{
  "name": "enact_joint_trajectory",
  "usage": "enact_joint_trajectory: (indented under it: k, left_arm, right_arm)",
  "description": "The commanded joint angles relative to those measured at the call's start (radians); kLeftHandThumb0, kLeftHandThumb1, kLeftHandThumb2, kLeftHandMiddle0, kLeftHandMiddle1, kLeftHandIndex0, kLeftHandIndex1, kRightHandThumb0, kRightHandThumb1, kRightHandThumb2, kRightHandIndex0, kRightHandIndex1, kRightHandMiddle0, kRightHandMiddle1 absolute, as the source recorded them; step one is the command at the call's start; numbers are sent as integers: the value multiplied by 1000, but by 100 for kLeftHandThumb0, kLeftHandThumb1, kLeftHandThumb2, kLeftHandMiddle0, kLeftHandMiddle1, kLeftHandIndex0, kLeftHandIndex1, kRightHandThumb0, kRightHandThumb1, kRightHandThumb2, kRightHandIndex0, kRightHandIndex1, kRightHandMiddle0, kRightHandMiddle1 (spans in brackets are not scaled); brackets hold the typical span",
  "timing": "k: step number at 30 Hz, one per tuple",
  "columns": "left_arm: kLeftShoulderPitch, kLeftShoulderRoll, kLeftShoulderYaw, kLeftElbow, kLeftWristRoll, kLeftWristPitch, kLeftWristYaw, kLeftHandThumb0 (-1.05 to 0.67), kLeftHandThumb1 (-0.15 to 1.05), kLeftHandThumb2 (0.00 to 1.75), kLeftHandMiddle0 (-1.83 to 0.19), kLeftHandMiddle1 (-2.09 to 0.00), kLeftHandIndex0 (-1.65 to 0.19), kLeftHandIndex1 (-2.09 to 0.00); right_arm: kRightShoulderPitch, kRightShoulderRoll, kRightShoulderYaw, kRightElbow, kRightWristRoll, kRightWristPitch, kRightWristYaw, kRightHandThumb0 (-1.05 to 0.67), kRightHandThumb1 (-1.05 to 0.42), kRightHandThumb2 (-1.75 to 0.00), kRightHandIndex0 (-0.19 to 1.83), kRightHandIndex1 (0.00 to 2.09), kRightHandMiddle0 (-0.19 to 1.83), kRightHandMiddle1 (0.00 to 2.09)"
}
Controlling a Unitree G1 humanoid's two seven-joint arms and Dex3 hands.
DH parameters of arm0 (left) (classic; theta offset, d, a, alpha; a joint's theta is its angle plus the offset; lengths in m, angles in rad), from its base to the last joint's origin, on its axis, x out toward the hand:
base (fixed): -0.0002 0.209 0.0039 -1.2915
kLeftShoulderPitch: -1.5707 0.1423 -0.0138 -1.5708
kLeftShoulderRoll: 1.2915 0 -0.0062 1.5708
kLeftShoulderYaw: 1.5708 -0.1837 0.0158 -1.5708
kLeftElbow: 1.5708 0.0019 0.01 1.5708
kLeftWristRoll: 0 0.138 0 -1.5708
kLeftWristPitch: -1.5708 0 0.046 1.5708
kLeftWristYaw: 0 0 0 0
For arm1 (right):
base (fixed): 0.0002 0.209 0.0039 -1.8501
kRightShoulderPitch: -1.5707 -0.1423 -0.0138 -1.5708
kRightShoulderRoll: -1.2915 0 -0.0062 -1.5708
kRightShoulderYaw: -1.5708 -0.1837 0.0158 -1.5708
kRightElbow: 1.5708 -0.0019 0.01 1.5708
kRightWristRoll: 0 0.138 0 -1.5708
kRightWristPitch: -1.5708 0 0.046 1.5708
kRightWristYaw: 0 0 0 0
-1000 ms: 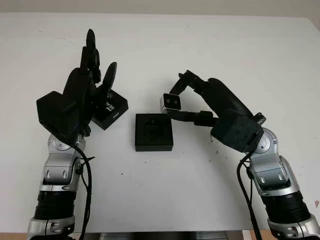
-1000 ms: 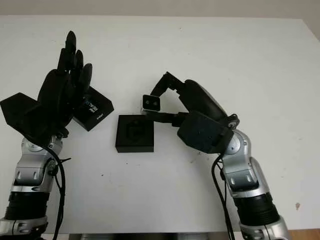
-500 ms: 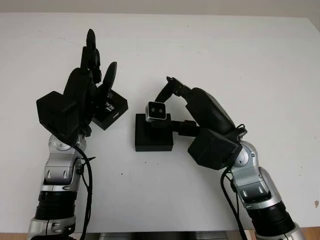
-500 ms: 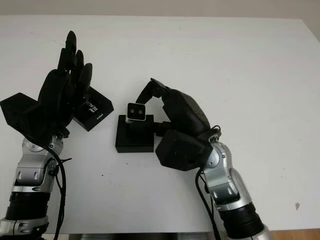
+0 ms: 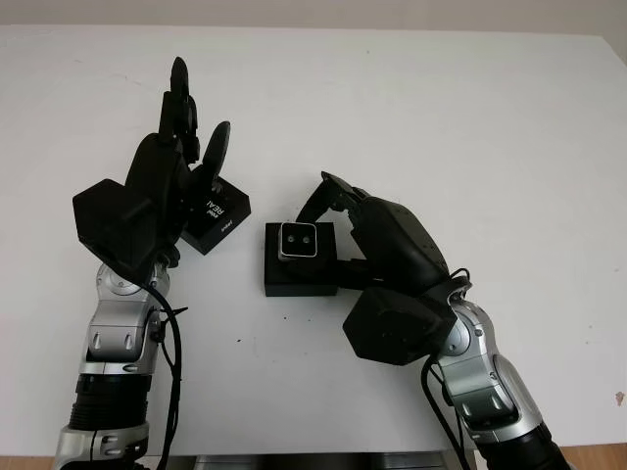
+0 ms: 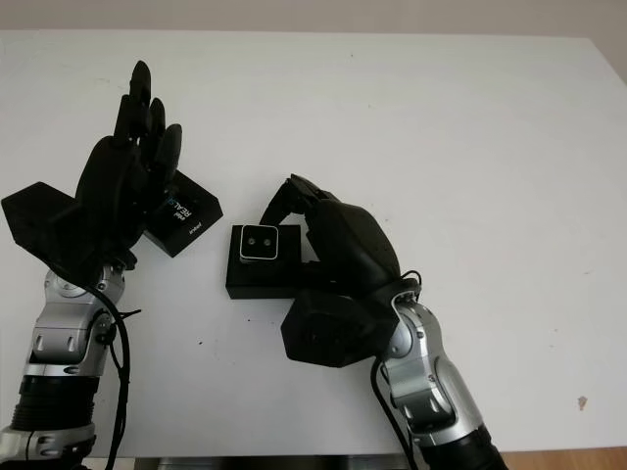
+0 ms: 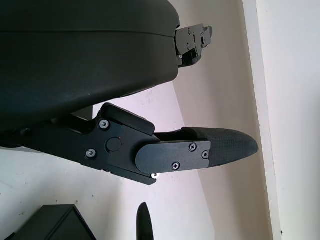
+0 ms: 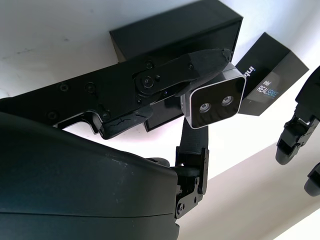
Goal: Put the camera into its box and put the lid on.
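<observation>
Silver camera is held pinched in the right hand directly over the black box at frame centre; the lid is left beside the open, raised left hand.

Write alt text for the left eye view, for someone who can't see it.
The robot's right hand holds a small silver camera just over the open black box at the middle of a white table. The left hand, open, is raised at the left beside the black lid.
</observation>
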Motion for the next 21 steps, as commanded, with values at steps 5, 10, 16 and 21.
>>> enact_joint_trajectory:
  k: [5,10,16,21]
  left_arm:
    - [10,-4,-1,-12,-3,-20,3,-75,105,50,19,0,19,0]
    - [13,-6,-1,-15,-4,-21,5,-76,105,49,19,0,19,0]
    - [18,-2,-1,-22,0,-21,5,-75,105,50,19,0,19,0]
    - [19,0,-1,-16,1,-26,4,-76,105,50,19,0,19,0]
  right_arm:
    - [37,-13,-1,-59,-10,10,32,-35,-105,-17,25,6,22,200]
    - [34,-22,-4,-47,-21,4,38,-35,-105,-16,26,7,21,202]
    - [22,-44,0,-17,-52,-8,28,-35,-105,-15,28,7,23,200]
    - [3,-47,-8,15,-66,-17,3,-36,-105,-14,30,7,23,194]
